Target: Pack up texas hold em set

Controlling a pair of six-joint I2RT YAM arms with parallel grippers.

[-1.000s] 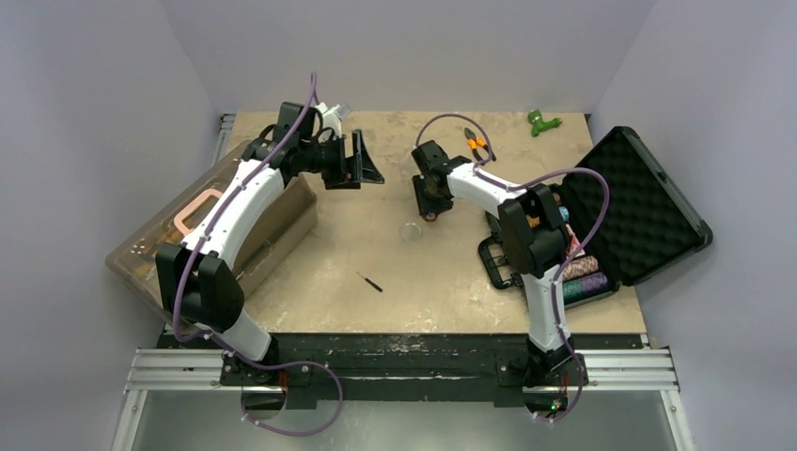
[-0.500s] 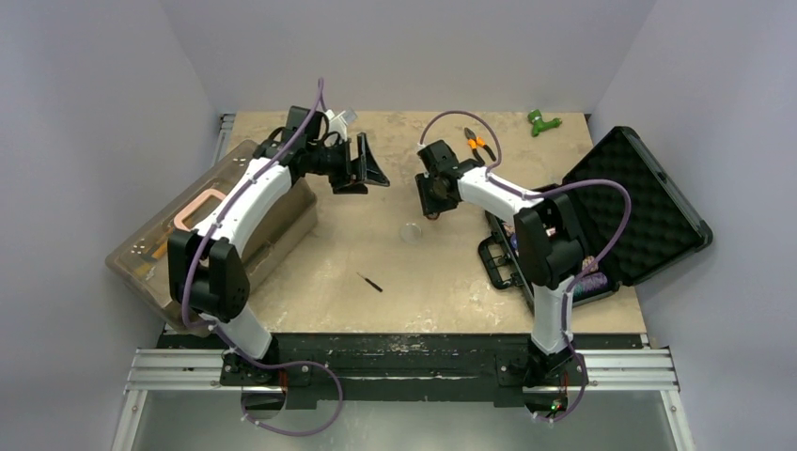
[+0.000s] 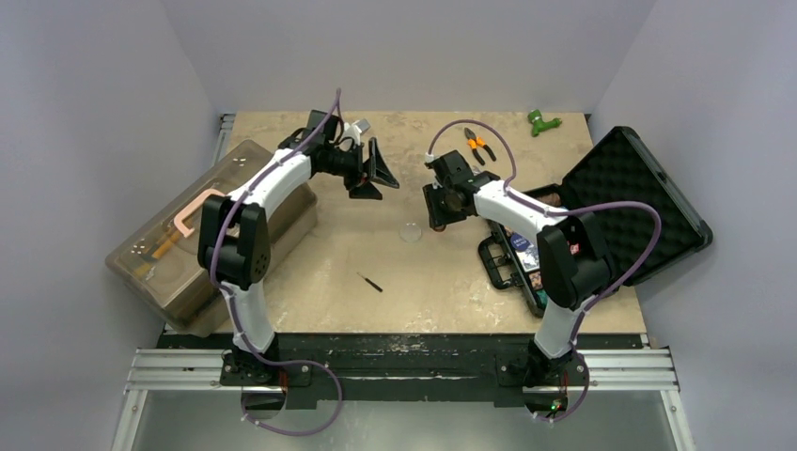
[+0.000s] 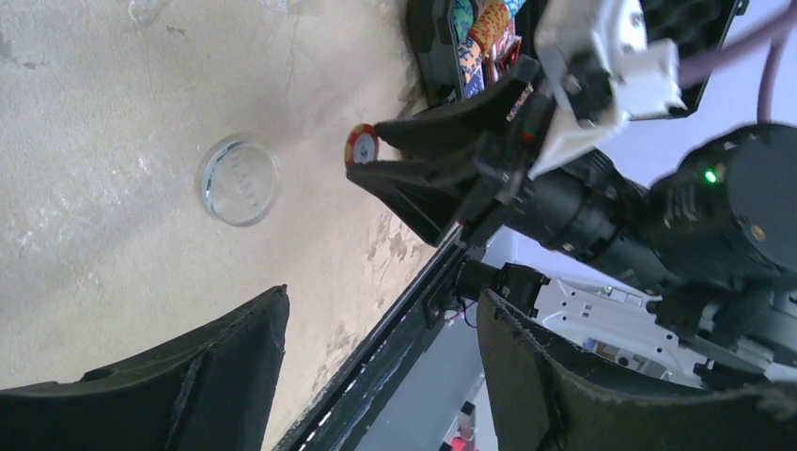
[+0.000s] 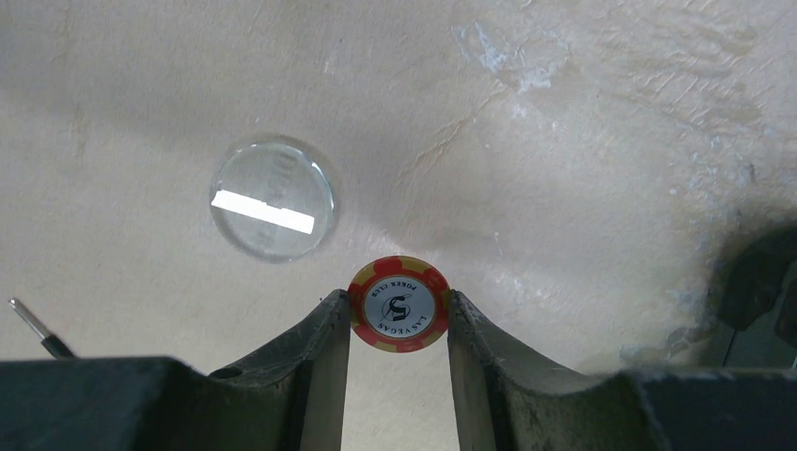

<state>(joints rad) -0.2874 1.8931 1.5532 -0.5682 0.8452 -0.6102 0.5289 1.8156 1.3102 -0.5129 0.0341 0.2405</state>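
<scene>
From above, the right arm [image 3: 503,202] covers much of the black case's [image 3: 630,197] tray, hiding most of its contents, and the chip [image 5: 399,303] in the right hand [image 5: 398,310] is too small to find there. A glare strip masks the clear button's [image 5: 272,211] lettering. The thin tool [image 5: 28,319] is partly hidden by the gripper in the right wrist view.

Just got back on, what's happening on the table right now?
The right pincer is pinching a red poker chip by its edges over the table, near a clear round button lying flat. The left pincer hangs open and empty, facing it. The black case sits open at the right, partly filled.
</scene>
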